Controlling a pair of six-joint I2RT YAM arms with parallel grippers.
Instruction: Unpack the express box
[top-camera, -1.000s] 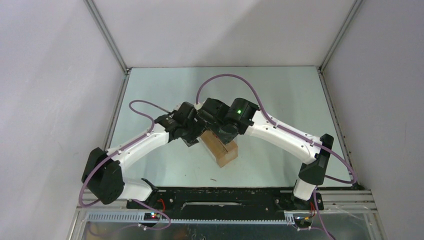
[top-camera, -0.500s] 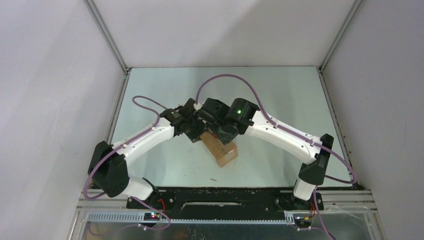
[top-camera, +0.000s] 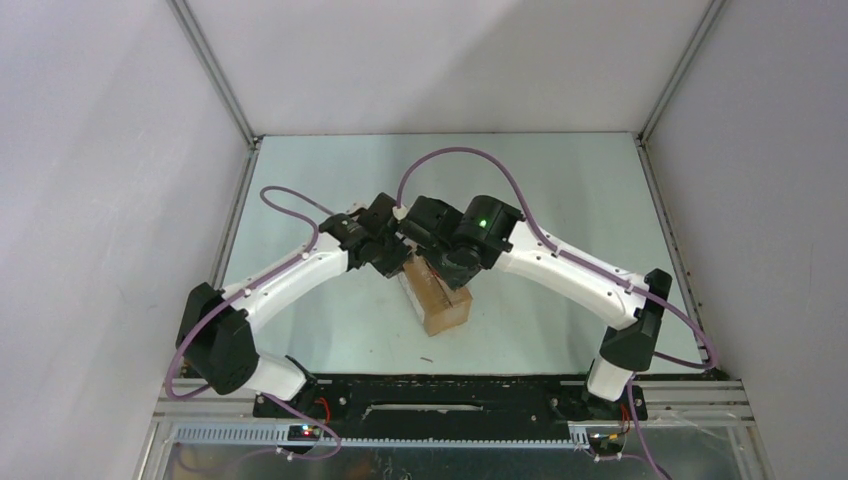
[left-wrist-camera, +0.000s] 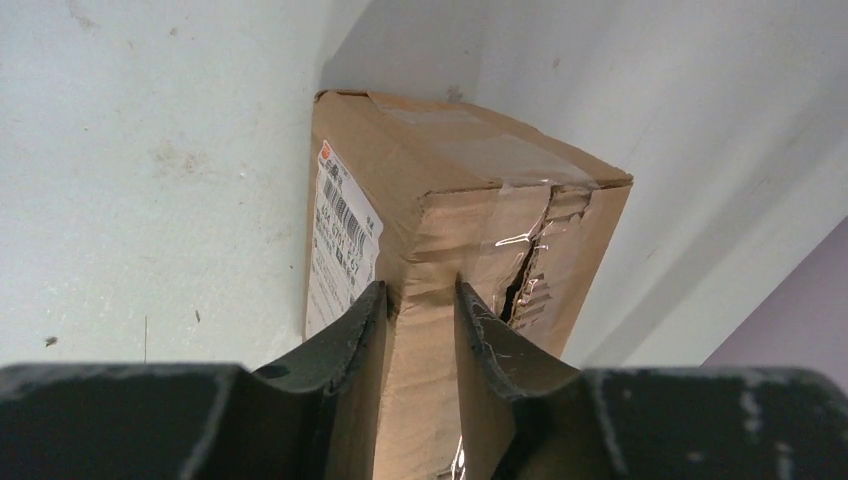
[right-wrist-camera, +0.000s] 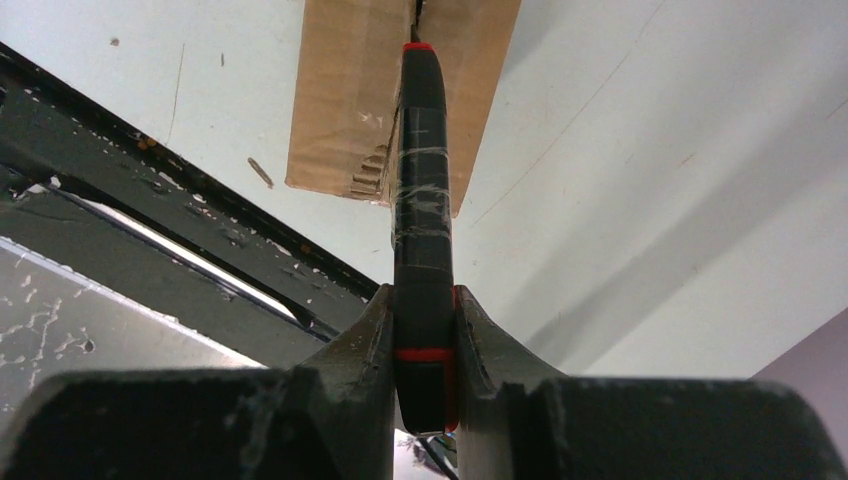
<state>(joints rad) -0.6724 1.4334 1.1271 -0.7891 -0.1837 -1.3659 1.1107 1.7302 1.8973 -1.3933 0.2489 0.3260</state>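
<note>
Currently the express box (top-camera: 447, 306) lies mid-table (top-camera: 560, 190), its far end pinched by the left gripper (left-wrist-camera: 420, 300), while the right gripper (right-wrist-camera: 425, 310) clamps the utility knife (right-wrist-camera: 423, 200) at its seam; a weak pinch could let the box slide and the blade skid.

text: none legible | express box (left-wrist-camera: 470, 200) label (left-wrist-camera: 342, 240): barcode and print, too blurred to read
</note>
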